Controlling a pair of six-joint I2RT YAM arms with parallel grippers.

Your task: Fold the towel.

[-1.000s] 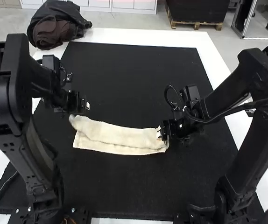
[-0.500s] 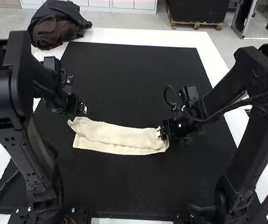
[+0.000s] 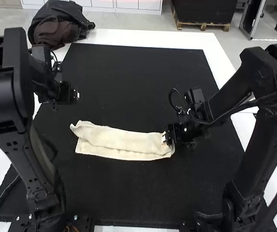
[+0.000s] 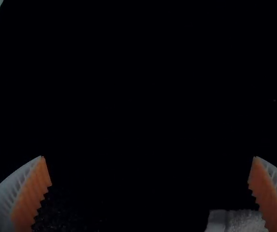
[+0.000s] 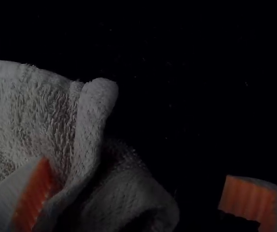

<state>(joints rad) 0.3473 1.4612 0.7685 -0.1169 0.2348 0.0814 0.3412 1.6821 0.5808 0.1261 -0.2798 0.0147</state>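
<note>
High view: the towel [image 3: 121, 143] is laid on the black mat [image 3: 129, 82], leftward of the right gripper [image 3: 168, 137], the nearer one, whose fingers are spread at the towel's right end. The left gripper [image 3: 76, 95], also spread, is held farther forward, apart from the towel's left end. The towel's long axis is turned crosswise, one end pointed roughly toward each arm's side.

A white table [image 3: 143, 37] — black mat [image 3: 138, 77] spread across it — with grey floor [image 3: 129, 20] beyond.

High view looks down; wrist views closer
</note>
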